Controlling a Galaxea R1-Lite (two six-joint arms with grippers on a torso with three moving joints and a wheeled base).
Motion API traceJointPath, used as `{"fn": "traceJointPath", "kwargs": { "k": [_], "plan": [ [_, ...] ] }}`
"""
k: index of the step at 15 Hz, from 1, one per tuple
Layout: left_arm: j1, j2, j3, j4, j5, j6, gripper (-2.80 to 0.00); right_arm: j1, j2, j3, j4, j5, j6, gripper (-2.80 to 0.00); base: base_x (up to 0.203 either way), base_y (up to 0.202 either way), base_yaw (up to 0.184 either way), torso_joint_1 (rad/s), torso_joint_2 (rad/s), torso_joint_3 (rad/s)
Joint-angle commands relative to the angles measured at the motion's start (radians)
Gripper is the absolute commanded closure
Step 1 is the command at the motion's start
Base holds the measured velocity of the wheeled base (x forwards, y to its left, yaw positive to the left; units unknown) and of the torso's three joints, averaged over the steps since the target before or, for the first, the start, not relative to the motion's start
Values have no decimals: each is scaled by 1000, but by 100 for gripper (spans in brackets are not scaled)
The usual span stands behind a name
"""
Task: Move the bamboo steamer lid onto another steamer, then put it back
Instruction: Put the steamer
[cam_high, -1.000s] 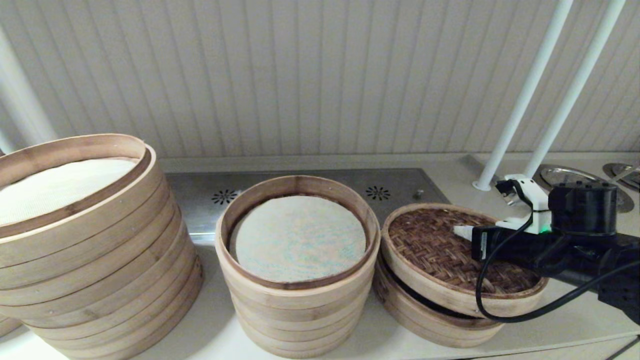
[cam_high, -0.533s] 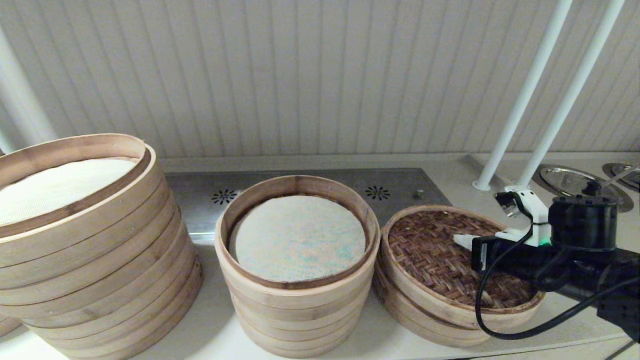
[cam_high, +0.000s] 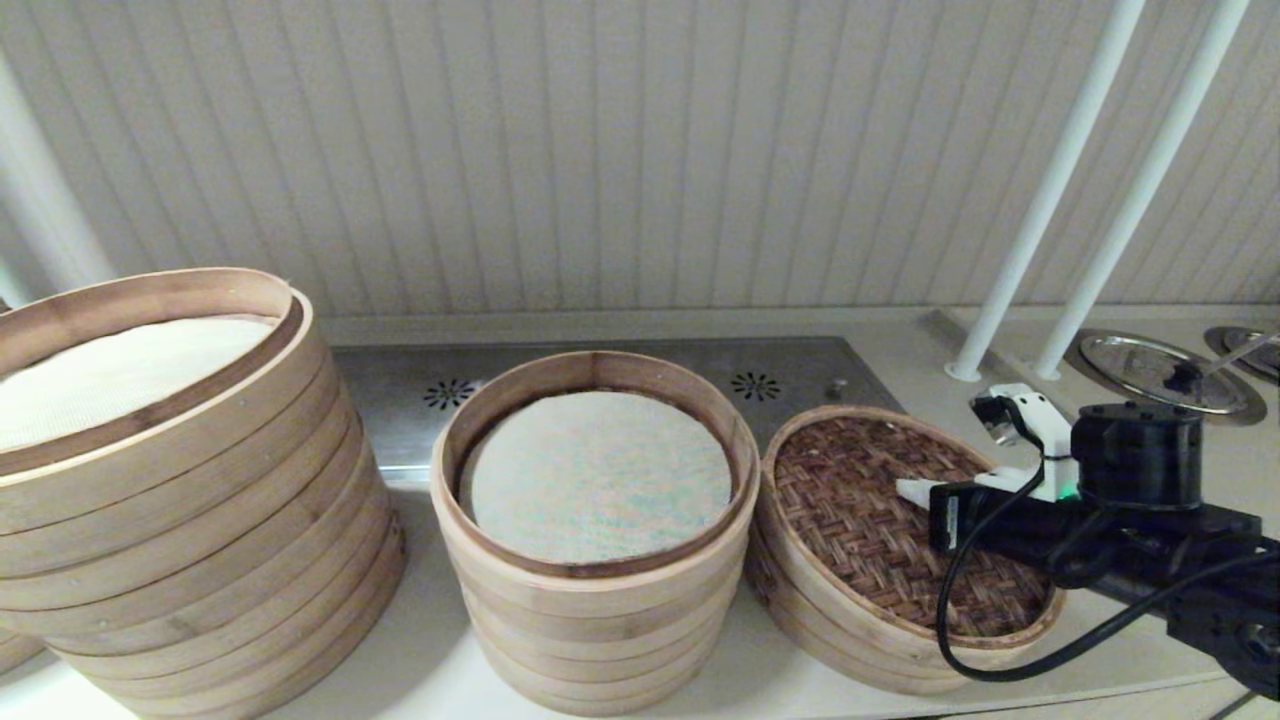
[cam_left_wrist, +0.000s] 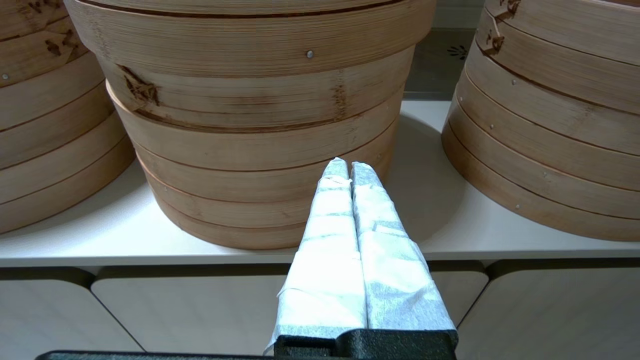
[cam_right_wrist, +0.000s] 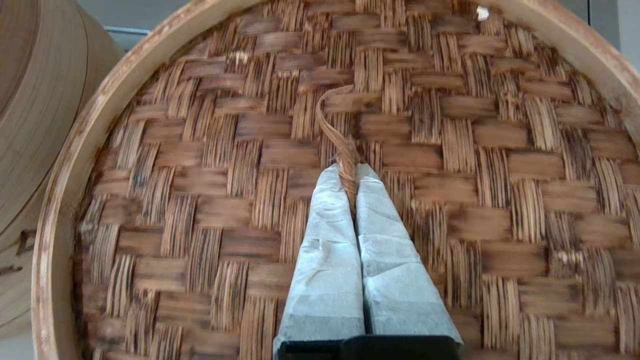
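Right pincer is clenching the thin twisted loop atop the brown herringbone-woven bamboo steamer lid; the lid is tilting, likely risking a slip or snagging.

Bamboo steamer lid lower, leftward, less tilted.

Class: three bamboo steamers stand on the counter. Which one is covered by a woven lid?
The low steamer on the robot's right, beneath the bamboo steamer lid, whose handle the right gripper pinches. The middle stack and wide left stack stand open, showing liners.
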Motion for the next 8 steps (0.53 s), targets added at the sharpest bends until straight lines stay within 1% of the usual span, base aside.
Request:
{"fn": "traceJointPath", "kwargs": {
  "k": [1, 5, 8],
  "plan": [
    [0, 0, 0, 0, 1, 0, 0, 1, 32, -9, -40, 0, -1, 0, 0, 0, 0, 0, 0, 0],
    [0, 0, 0, 0, 1, 0, 0, 7, 42, -26, -50, 2, -2, 0, 0, 0, 0, 0, 0, 0],
    [0, 0, 0, 1, 1, -1, 0, 7, 49, -15, -50, 2, -4, 0, 0, 0, 0, 0, 0, 0]
  ]
}}
